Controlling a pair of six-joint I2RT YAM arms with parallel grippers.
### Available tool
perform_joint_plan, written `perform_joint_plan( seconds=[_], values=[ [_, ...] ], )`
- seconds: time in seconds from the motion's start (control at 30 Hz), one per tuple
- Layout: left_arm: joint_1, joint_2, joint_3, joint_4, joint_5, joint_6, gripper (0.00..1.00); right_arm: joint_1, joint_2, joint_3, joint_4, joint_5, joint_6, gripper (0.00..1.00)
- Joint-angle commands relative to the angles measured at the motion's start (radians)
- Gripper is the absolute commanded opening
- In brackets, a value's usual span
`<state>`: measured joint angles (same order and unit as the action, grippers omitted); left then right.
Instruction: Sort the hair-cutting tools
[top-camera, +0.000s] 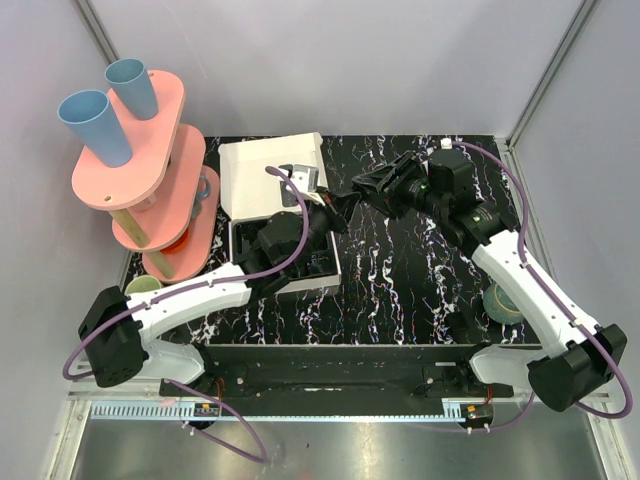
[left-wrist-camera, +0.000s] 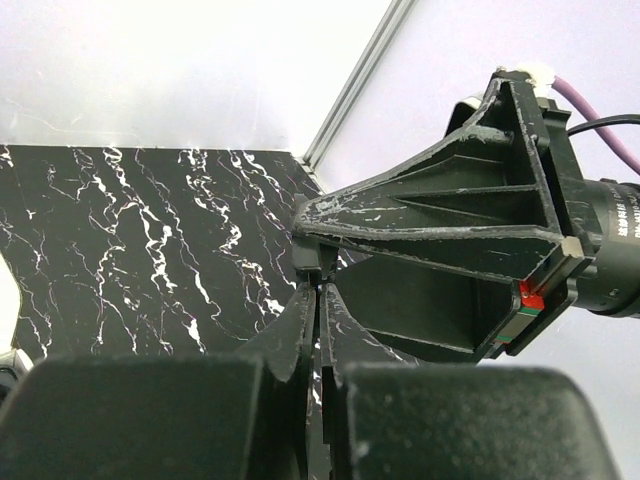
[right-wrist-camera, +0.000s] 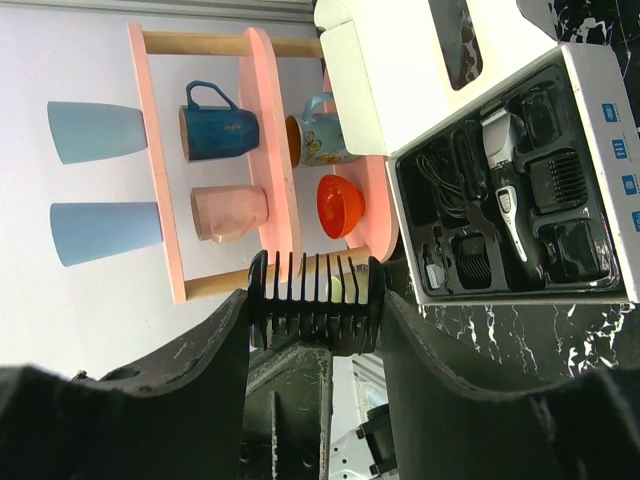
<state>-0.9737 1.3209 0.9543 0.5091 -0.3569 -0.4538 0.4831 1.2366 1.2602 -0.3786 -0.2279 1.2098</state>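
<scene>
Teeth of one black comb attachment (right-wrist-camera: 300, 290) show plainly in the right wrist view, but its lower body is hidden behind dark fingers rising from below. In the top view the piece is too small and dark to pick out.

It sits crosswise between the two fingers of the right gripper (right-wrist-camera: 317, 305) as they open above the table (top-camera: 400, 270), just right of the white box (right-wrist-camera: 600, 90).

The left gripper (left-wrist-camera: 319, 300) has its jaws pressed together with no gap, and its tips meet the tip of the right one. Whether they pinch the comb's edge cannot be told.

In the black tray (right-wrist-camera: 412, 215) of the box lies one clipper (right-wrist-camera: 508, 195) with a grey head. Two ribbed combs (right-wrist-camera: 557, 180) can be read beside it, and the other dark shapes there are unclear.

Left of the box stands a pink rack (right-wrist-camera: 265, 120) holding two blue tumblers (right-wrist-camera: 95, 130), three mugs (right-wrist-camera: 220, 122) and one orange bowl (right-wrist-camera: 340, 205).

At the near right, one teal bowl (top-camera: 503, 302) is partly covered by the right arm.
</scene>
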Motion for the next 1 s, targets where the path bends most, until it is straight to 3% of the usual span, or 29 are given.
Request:
perform_joint_plan(
  seconds=[0.0, 0.17, 0.27, 0.5, 0.7, 0.97],
  values=[
    [-0.002, 0.011, 0.058, -0.001, -0.014, -0.005, 0.0, 0.003, 0.004, -0.007, 0.032, -0.03, -0.009, 0.55],
    [0.009, -0.011, 0.087, -0.114, -0.022, 0.006, 0.0, 0.003, -0.026, -0.042, 0.027, 0.044, -0.047, 0.87],
    [0.059, -0.028, 0.095, -0.222, 0.082, -0.035, 0.0, 0.002, -0.051, -0.067, 0.0, 0.111, -0.084, 1.0],
    [0.263, -0.031, 0.138, -0.59, 0.376, -0.166, 0.0, -0.001, -0.12, -0.108, -0.074, 0.26, -0.199, 1.0],
    [0.457, 0.09, 0.249, -0.846, 0.585, -0.146, 0.0, -0.001, -0.144, -0.142, -0.102, 0.312, -0.266, 1.0],
    [0.556, 0.346, 0.371, -0.888, 0.749, -0.129, 0.0, -0.001, -0.169, -0.234, -0.137, 0.275, -0.266, 1.0]
  ],
)
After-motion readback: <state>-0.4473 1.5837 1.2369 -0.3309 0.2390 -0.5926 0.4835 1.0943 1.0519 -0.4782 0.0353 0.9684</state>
